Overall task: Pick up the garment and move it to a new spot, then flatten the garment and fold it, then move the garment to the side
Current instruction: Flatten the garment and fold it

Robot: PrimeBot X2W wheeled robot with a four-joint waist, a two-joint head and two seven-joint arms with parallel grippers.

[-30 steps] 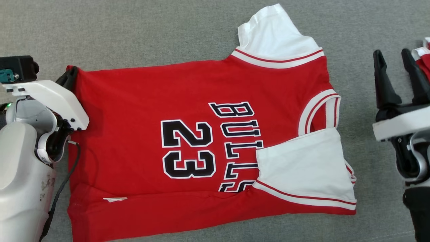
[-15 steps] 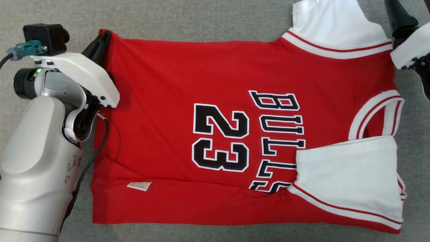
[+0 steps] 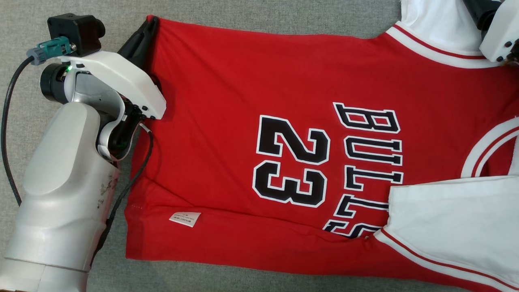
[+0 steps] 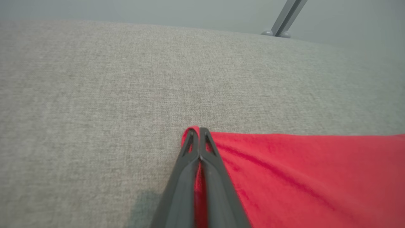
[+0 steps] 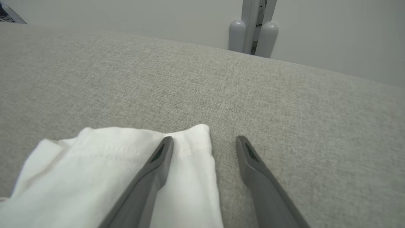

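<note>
Left gripper [image 4: 198, 133] pinches shut on the hem corner of the red jersey [image 3: 227, 81], spread flat short of the far edge of the grey fabric surface [image 3: 263, 16], while the right gripper [image 5: 205, 141], jaws wide, straddles the edge of the white sleeve [image 5: 95, 164], probably for a paired fold.

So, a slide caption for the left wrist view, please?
Left gripper pinching a corner of the red jersey on the grey surface.

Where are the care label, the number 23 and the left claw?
care label [image 3: 185, 218]: head view, middle of the tag.
number 23 [image 3: 292, 162]: head view, where its digits meet.
left claw [image 4: 197, 131]: left wrist view, between shut fingertips.
</note>
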